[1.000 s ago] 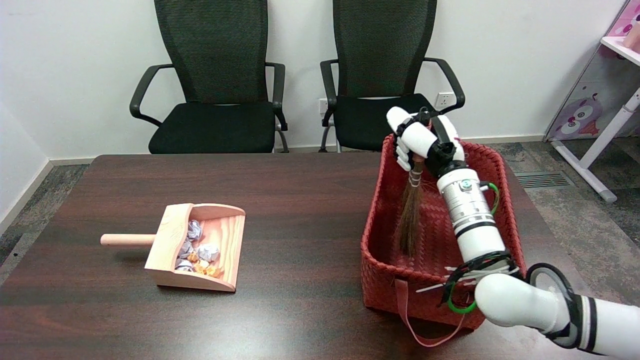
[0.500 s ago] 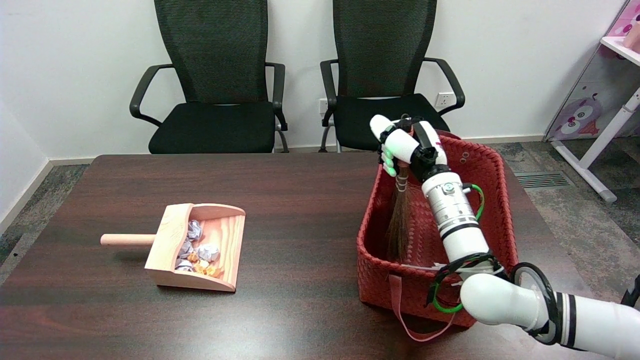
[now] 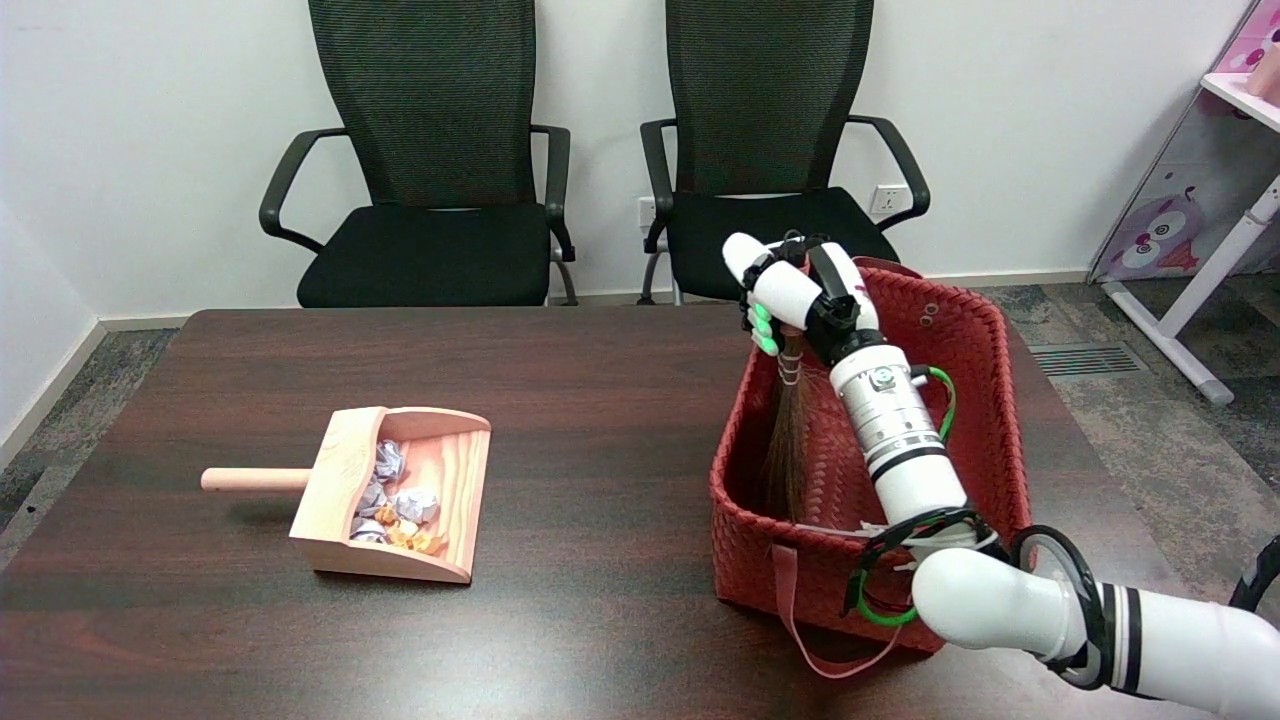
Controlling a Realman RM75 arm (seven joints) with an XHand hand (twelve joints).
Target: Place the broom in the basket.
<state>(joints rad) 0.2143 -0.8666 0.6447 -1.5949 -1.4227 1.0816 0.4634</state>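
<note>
Hanging from the right hand [image 3: 790, 290], the broom [image 3: 785, 440] points bristles-down into the red woven basket [image 3: 975, 340]. The hand's fingers are wrapped around the top of the broom's handle, at about the level of the basket's far rim and over its far left corner. From there the broom's long axis runs almost vertically, leaning slightly toward the near left, and follows the inside of the basket's left wall. The bristle tips reach low inside the basket; whether they touch the floor cannot be told, since the near wall hides it.

This relation governs the coming move: the broom lies directly below the hand, with most of its length already inside the basket walls. The judgement is that the placing step is nearly complete and only release remains. Since the broom stands nearly upright, it will probably tip when freed. Lowering the handle toward the basket's open right side before spreading the fingers would let it lie inside instead of falling over the left rim.

The basket sits at the right end of the tabletop [image 3: 600, 380], well apart from the wooden dustpan [image 3: 395, 495] near the left end.
</note>
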